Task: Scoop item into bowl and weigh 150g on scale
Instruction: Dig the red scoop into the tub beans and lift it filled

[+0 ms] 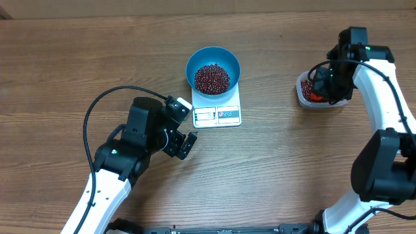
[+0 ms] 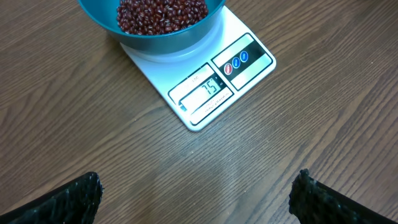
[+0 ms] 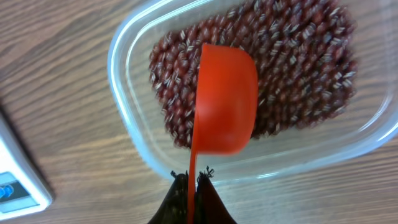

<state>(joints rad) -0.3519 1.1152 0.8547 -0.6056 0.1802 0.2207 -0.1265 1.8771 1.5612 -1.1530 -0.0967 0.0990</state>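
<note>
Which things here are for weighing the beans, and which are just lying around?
For the job:
- beans
- bowl, sitting on the scale
- tub holding more beans
- scoop, pinched in the right claw

Just lying about:
- nothing that I can see; only the table is underneath

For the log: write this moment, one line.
left gripper open, empty; right gripper shut on orange plastic scoop at clear plastic tub; blue plastic bowl of red-brown beans on white scale
</note>
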